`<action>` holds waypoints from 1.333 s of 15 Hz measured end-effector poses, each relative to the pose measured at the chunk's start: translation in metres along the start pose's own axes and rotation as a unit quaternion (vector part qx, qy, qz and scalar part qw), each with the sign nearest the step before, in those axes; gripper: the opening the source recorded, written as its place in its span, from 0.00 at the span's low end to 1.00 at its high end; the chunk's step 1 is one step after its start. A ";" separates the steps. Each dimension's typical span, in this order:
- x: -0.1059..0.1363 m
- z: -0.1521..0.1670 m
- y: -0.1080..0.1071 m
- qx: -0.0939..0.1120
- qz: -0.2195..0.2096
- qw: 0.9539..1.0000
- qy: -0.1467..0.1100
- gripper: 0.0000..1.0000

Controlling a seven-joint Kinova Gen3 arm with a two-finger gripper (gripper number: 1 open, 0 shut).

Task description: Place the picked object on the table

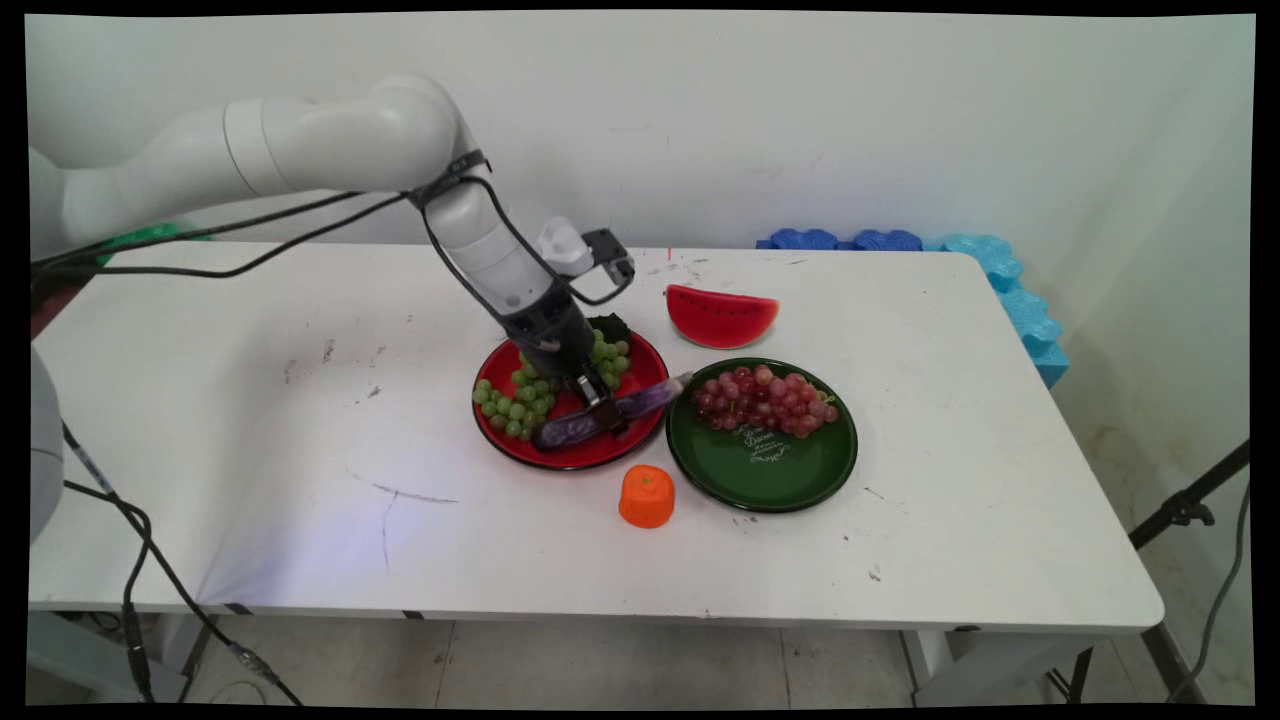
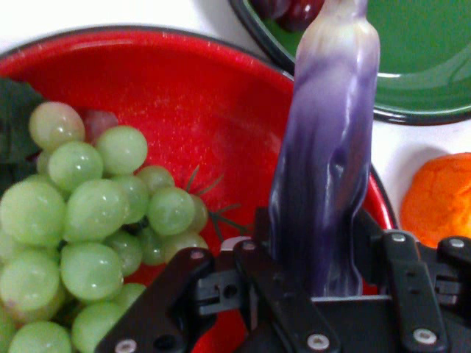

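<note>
My gripper (image 1: 600, 402) is down over the red plate (image 1: 650, 368), shut on a purple eggplant (image 1: 612, 410) near its middle. The eggplant lies low across the plate's right side, its tip reaching toward the green plate (image 1: 770, 480). In the hand view the eggplant (image 2: 327, 154) runs up between my fingers (image 2: 276, 287), with the red plate (image 2: 184, 81) beneath. Green grapes (image 1: 515, 400) fill the plate's left half, beside the gripper; they show as green grapes (image 2: 96, 213) at the left of the hand view.
Red grapes (image 1: 765, 398) lie on the green plate (image 2: 427, 51). A small orange fruit (image 1: 646, 496) stands in front of both plates and shows as an orange fruit (image 2: 438, 198) at right. A watermelon slice (image 1: 720, 316) lies behind. Blue foam (image 1: 1000, 280) lines the table's far right edge.
</note>
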 end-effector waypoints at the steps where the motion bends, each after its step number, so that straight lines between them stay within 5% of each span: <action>1: 0.002 -0.007 0.000 0.000 0.005 1.000 0.005 0.00; 6: 0.012 -0.052 0.015 -0.008 0.033 0.999 0.030 0.00; 12: 0.004 -0.101 0.065 -0.045 0.059 0.996 0.053 0.00; 20: -0.038 -0.087 0.118 -0.071 0.083 0.993 0.039 0.00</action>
